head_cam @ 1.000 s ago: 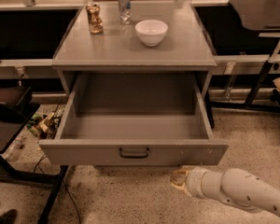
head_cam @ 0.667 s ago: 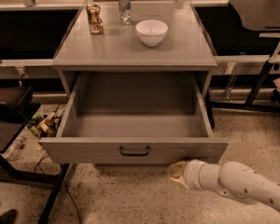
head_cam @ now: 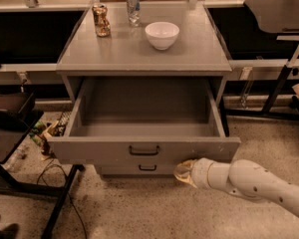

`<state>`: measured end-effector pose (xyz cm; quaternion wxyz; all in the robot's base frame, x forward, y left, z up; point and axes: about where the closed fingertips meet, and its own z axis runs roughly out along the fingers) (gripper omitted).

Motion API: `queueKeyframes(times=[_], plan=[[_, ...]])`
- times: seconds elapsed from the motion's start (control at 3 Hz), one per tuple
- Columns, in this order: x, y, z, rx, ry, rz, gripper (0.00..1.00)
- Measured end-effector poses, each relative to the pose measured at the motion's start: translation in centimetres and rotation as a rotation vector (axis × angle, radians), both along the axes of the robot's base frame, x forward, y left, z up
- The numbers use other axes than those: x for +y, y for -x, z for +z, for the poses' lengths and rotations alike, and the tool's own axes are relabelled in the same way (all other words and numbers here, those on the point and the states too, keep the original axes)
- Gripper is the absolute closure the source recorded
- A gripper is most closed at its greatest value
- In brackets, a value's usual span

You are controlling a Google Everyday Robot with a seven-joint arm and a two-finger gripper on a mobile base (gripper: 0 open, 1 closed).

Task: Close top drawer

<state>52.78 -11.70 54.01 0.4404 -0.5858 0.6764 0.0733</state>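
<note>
The top drawer of a grey cabinet is pulled far out and is empty inside. Its wide front panel carries a small dark bar handle at the centre and white specks near the right end. A shorter drawer front with its own small handle shows below it. My gripper, on a white arm entering from the lower right, sits just below the right part of the top drawer's front panel, right of the lower handle.
On the cabinet top stand a white bowl, a silver can and a brown crumpled can. A dark stand with cables is at the left. Table legs stand at the right. Speckled floor lies in front.
My arm has moved left along the floor side, bringing the gripper closer under the drawer's front panel. The drawer has moved partly back in but is still open.
</note>
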Motion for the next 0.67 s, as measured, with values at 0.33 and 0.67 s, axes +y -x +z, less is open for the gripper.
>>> queueKeyframes(times=[0.33,0.67], plan=[[0.0,0.1,0.0,0.0,0.0,0.0,1.0],[1.3,-3.8,1.3,-0.047,-0.007,0.038,1.0]])
